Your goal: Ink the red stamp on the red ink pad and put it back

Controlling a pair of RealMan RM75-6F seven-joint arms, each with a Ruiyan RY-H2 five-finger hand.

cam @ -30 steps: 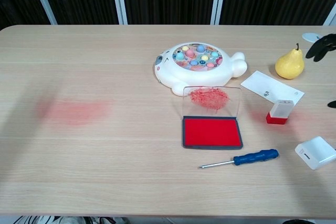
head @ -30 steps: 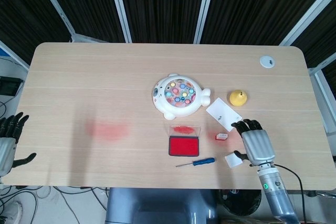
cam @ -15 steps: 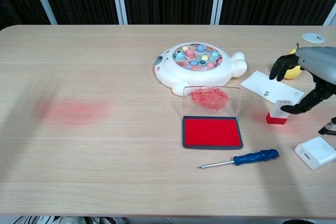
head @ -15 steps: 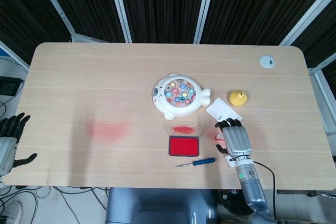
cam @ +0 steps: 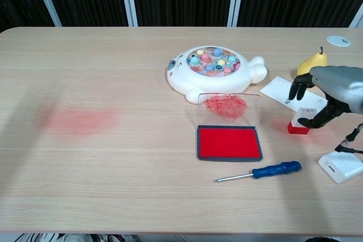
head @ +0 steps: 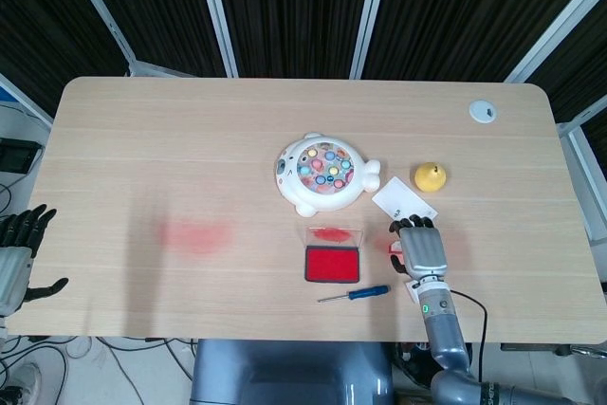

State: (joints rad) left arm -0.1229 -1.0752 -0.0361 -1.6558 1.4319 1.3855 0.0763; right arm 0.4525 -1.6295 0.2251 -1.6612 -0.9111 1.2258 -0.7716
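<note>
The red stamp (cam: 300, 122), a red base with a pale cap, stands upright on the table right of the ink pad. The red ink pad (cam: 229, 142) lies open with its clear, red-smeared lid (cam: 228, 107) standing up. My right hand (cam: 333, 91) arches over the stamp, fingers (cam: 296, 87) curved above its cap and the thumb across its near side, with no firm grip visible. In the head view the right hand (head: 423, 249) covers most of the stamp (head: 394, 248). My left hand (head: 14, 251) hangs off the table's left edge, fingers apart and holding nothing.
A white fishing toy (cam: 213, 69) sits behind the pad, with a white card (cam: 282, 92) and a yellow pear (cam: 311, 64) to its right. A blue-handled screwdriver (cam: 266, 171) and a white box (cam: 340, 165) lie near the front edge. A red smear (cam: 79, 121) marks the left tabletop.
My right hand has moved left from beside the white box to over the stamp and has settled lower around it. The left hand has stayed put.
</note>
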